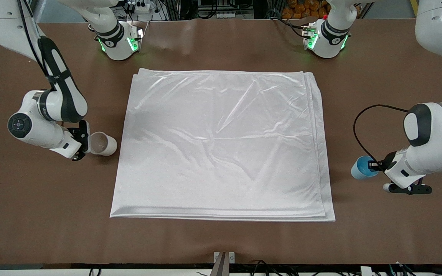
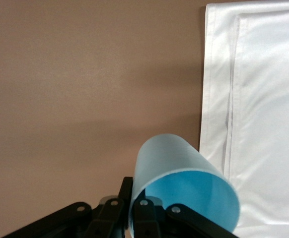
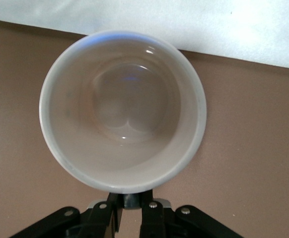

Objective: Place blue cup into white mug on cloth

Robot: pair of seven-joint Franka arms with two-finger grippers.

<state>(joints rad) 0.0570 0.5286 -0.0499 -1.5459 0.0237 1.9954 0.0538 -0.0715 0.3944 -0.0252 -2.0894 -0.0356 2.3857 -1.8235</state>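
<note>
One cloth (image 1: 221,145) is lying between both pincers, on the tabletop (image 1: 221,241). One white mug (image 1: 104,143) is sitting gripped in the right pincer (image 1: 84,145); one blue cup (image 1: 362,168), tilting, clamped in the left pincer (image 1: 376,165). Risks: rim-pinched cup slipping; mug tipping on wrinkles.

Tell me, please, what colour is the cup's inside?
Light blue inside the blue cup, clearest in the left wrist view.

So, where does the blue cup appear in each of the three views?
Front view: blue cup, held by the left gripper off the cloth, toward the left arm's end.
Left wrist view: cup between the fingers, beside the cloth's edge.
Right wrist view: not in it.
Shared landmark: the cloth.
</note>
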